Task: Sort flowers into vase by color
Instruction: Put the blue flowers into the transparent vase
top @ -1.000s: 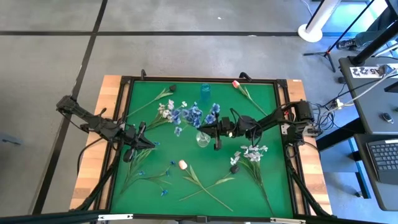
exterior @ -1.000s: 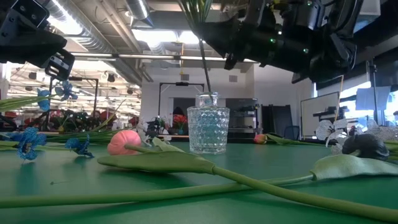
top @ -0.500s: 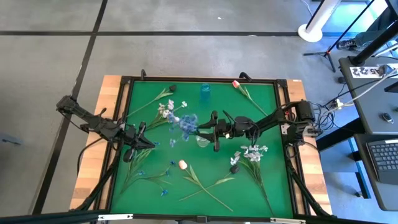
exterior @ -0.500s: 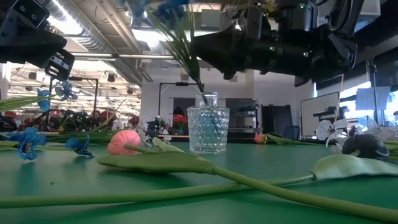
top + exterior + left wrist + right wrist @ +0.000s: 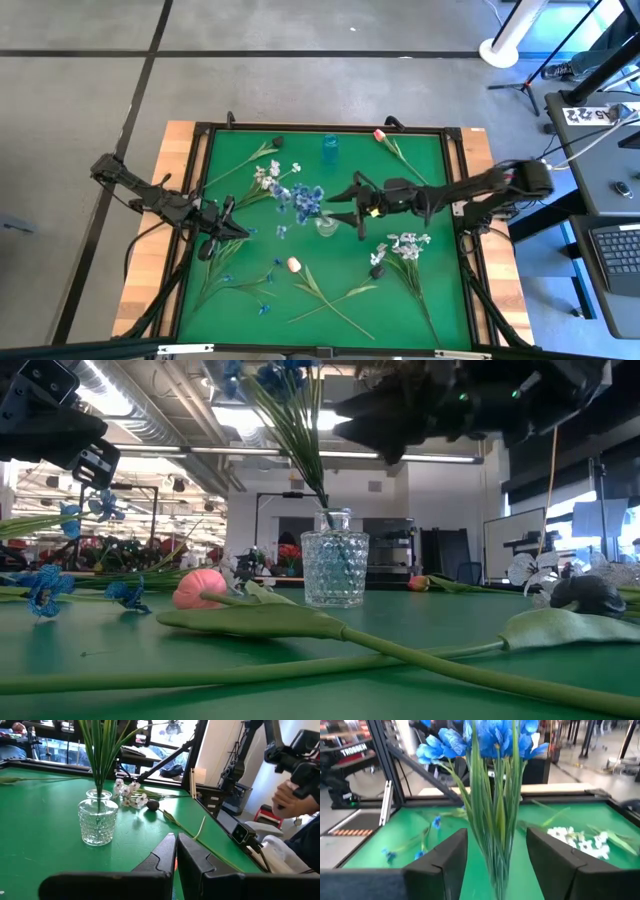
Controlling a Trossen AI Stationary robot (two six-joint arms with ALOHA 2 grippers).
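Note:
A clear glass vase point(image 5: 326, 225) stands mid-table with a spray of blue flowers point(image 5: 305, 198) in it. The stems point(image 5: 305, 450) lean toward the table's left out of the vase's neck. My right gripper point(image 5: 345, 208) hovers open just right of the vase; the stems point(image 5: 495, 835) rise ahead of its spread fingers, apart from them. My left gripper point(image 5: 235, 228) is shut and holds nothing, left of the vase. White sprays point(image 5: 268, 175) point(image 5: 405, 245), a pink tulip point(image 5: 293, 265) and loose blue blossoms point(image 5: 245, 285) lie flat on the green mat.
A small blue vase point(image 5: 330, 145) stands near the far edge, with a red tulip point(image 5: 380, 135) and a dark bud point(image 5: 277, 142) beside it. A black frame point(image 5: 200, 200) rims the mat. A person's hand point(image 5: 292, 800) shows beyond the table.
My right gripper has opened, let go of the blue spray and drawn back toward the table's right edge. The spray, upright a second ago, has tipped to lean toward the left, its stem ends staying in the clear vase.

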